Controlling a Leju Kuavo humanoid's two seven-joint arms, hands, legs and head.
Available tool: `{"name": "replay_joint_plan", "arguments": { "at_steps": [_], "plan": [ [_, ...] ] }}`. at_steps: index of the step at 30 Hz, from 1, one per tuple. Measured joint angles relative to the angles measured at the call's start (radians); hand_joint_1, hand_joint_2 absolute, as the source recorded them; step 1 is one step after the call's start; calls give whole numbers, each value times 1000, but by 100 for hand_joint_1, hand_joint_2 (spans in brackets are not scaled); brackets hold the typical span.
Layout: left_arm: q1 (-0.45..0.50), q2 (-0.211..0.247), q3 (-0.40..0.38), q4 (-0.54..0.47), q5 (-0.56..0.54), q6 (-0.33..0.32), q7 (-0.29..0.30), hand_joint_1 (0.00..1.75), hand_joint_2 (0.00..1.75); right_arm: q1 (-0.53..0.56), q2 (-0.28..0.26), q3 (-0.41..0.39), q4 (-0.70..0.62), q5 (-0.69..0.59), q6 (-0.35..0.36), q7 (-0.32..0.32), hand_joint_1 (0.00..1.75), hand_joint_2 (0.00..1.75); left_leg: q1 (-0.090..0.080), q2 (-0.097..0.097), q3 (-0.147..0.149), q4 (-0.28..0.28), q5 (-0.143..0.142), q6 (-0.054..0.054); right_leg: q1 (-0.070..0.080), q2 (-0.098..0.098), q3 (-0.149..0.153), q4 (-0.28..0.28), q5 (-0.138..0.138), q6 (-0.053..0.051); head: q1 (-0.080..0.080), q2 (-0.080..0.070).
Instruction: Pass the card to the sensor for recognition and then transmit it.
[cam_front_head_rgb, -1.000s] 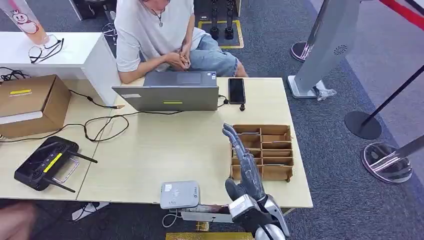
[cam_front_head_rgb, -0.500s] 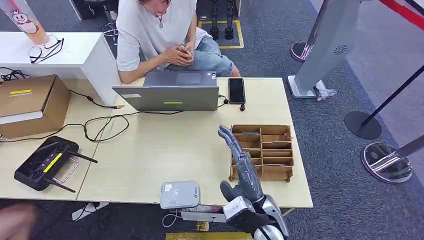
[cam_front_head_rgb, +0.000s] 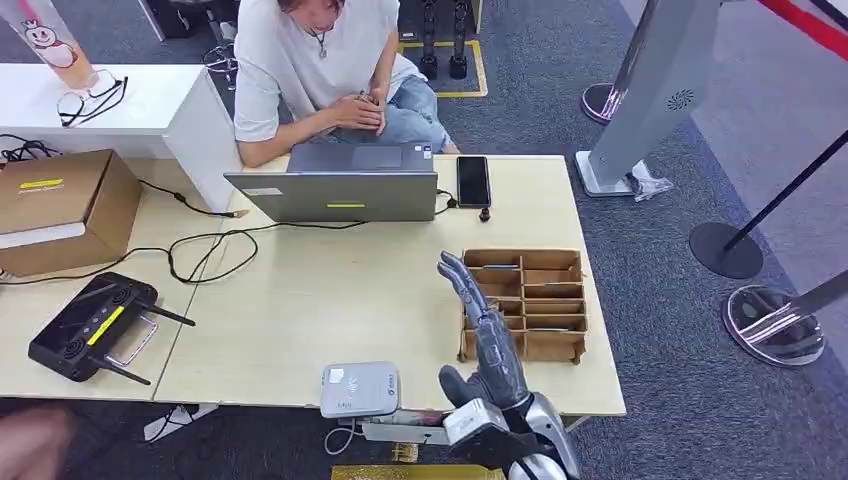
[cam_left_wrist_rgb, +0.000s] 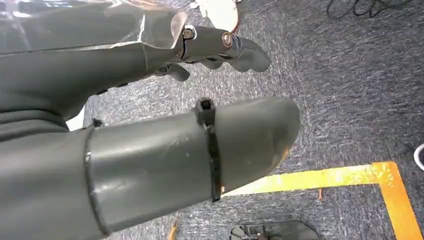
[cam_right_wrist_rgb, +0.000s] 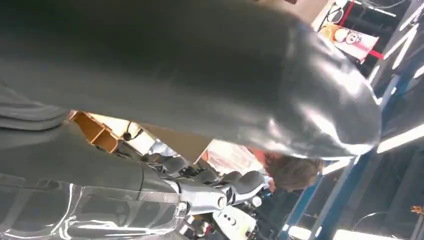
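Cardboard tray ahead, our right hand reaching for a card

Cardboard dividers split the tray (cam_front_head_rgb: 540, 290) into slots near the right end of the bench (cam_front_head_rgb: 330, 290), and thin cards seem to stand in those slots, though they are too small to pick out one by one. Our right hand (cam_front_head_rgb: 480, 325) hovers over the tray's near-left corner, fingers (cam_front_head_rgb: 455, 272) stretched out and spread, holding nothing. Our left hand (cam_left_wrist_rgb: 150, 75) hangs toward the carpet, fingers loosely apart and empty. To do this step well, we judge that we should line the fingertips over one slot, come down straight between the dividers, and pinch a single card by its upper edge without nudging the light tray. The white sensor (cam_front_head_rgb: 360, 388) waits at the bench's front edge, just left of our wrist, so the carry will be short.
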Motion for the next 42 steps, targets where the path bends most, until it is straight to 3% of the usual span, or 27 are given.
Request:
{"name": "replay_joint_plan", "arguments": {
  "at_steps": [9, 24, 31, 38, 39, 42],
  "plan": [
    [25, -1, 34, 0, 52, 27, -42, 0, 0, -47, 29, 6, 28, 52, 26, 47, 0, 0, 0, 0, 0, 0, 0, 0, 0, 0, 0, 0, 0, 0, 0, 0],
    [14, -3, 41, 0, 29, 27, -17, 0, 0, -73, 42, -26, 82, 350, -117, 141, 0, 0, 0, 0, 0, 0, 0, 0, 0, 0, 0, 0, 0, 0, 0, 0],
    [12, -4, 40, 0, 29, 30, -14, 0, 0, -69, 48, -63, 111, 575, -193, 215, 0, 0, 0, 0, 0, 0, 0, 0, 0, 0, 0, 0, 0, 0, 0, 0],
    [12, -7, 41, 0, 30, 33, -13, 0, 0, -58, 51, -100, 134, 665, -232, 256, 0, 0, 0, 0, 0, 0, 0, 0, 0, 0, 0, 0, 0, 0, 0, 0],
    [12, -7, 40, 0, 30, 34, -13, 0, 0, -55, 51, -105, 136, 671, -234, 260, 0, 175, 0, 0, 0, 0, 0, 0, 0, 0, 0, 0, 0, 0, 0, 0],
    [12, -8, 40, 0, 32, 36, -13, 0, 0, -44, 52, -121, 136, 707, -242, 277, 0, 175, 0, 0, 0, 0, 0, 0, 0, 0, 0, 0, 0, 0, 0, 0]
  ]
}}
